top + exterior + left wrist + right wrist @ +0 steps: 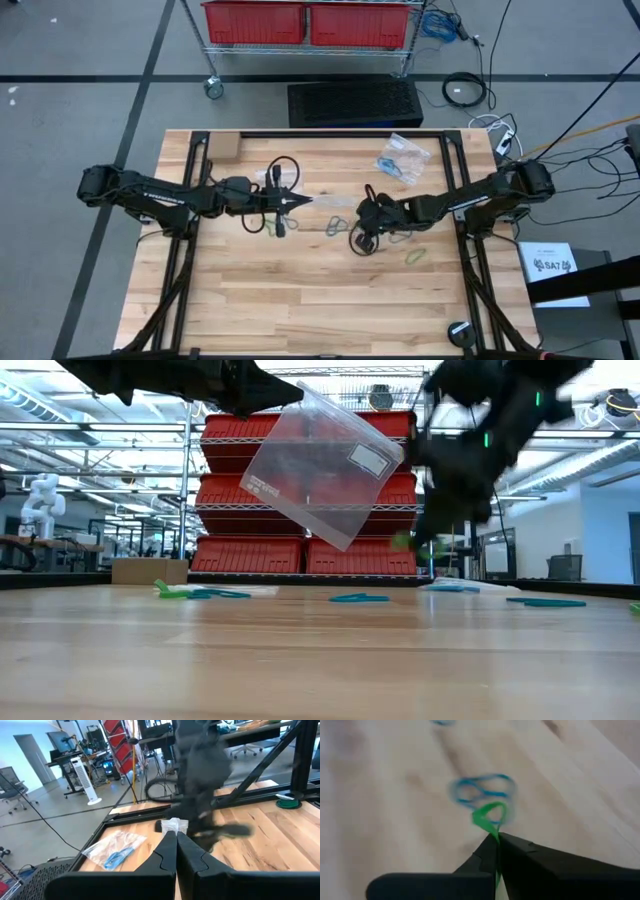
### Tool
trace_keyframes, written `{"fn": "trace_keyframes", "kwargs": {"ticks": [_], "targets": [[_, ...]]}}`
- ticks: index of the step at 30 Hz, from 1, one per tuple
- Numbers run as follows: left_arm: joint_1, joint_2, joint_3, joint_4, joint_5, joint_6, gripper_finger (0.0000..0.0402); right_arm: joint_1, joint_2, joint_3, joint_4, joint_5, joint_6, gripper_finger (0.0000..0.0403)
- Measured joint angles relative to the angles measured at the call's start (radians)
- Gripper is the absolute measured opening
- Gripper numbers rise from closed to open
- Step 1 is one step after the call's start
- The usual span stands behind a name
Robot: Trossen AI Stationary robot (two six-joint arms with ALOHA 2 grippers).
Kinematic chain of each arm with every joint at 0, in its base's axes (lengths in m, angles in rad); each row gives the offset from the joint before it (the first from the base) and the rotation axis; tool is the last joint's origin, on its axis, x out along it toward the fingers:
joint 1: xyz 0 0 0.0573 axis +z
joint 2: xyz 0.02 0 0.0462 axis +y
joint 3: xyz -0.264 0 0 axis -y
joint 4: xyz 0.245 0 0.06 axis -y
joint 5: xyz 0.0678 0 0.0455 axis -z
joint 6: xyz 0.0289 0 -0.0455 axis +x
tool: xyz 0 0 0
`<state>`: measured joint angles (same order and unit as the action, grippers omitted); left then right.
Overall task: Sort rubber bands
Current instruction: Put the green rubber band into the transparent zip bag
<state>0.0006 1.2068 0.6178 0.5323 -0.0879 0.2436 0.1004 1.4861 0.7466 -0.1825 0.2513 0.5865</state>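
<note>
Clamped in my right gripper (496, 837), a green rubber band (489, 815) hangs limp and light. My left gripper (176, 837) is closed on a clear bag (320, 465); I judge pinching one strand sufficient.

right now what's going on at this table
Two robot arms are sorting rubber bands. The left claw is shut on a clear plastic bag, holding it up over the middle of the table. The right claw is shut on a green rubber band, lifted above a blue band. Another bag of bands lies at the far edge.
</note>
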Motion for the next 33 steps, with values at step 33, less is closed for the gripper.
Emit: {"fn": "trace_keyframes", "kwargs": {"ticks": [33], "targets": [[0.0, 0.0, 0.0, 0.009, 0.0, -0.001, 0.0, 0.041, 0.083, 0.556, -0.229, 0.216, -0.61, 0.0]]}}
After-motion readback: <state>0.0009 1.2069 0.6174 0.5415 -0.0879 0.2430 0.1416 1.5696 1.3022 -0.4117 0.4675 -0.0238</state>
